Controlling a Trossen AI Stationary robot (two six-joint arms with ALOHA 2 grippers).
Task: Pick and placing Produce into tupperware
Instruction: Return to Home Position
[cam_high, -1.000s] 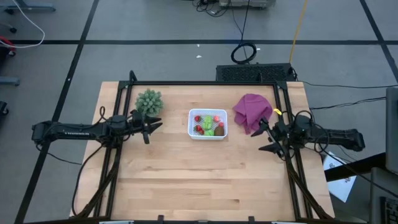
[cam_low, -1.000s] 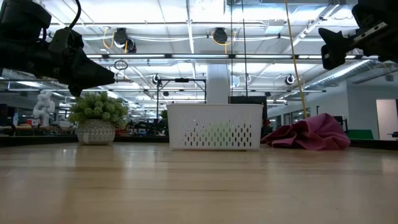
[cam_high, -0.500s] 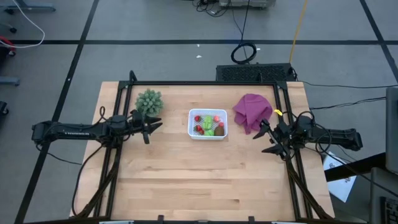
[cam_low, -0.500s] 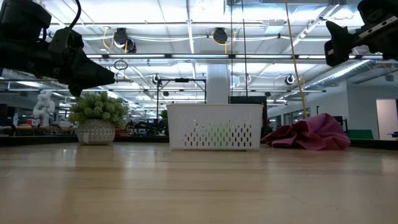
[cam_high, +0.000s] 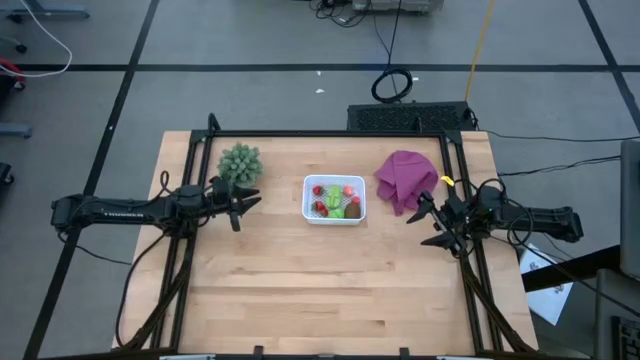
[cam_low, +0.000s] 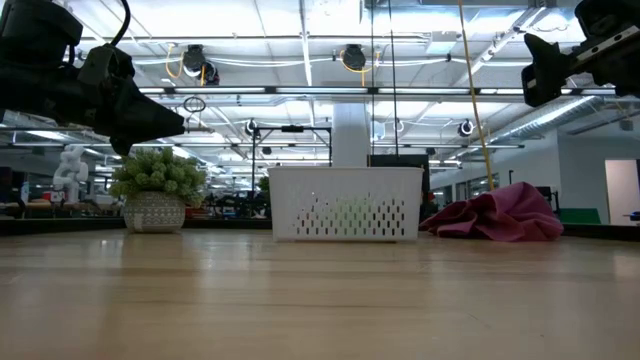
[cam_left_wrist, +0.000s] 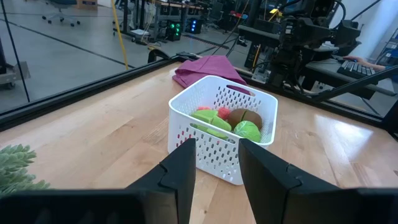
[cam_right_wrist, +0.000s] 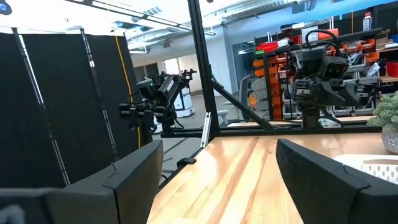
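Produce in the tupperware, arms out at the sides.
I see the left gripper slightly parted, the right gripper spread wide, both empty.

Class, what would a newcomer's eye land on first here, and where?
The white tupperware in the middle of the table, full of colourful produce. A purple cloth lies right of it, a spiky plant left; the left end effector and right end effector hover open at either side.

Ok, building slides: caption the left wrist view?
Toy produce in the white perforated plastic basket, crumpled purple cloth behind it, framed by the open left gripper.
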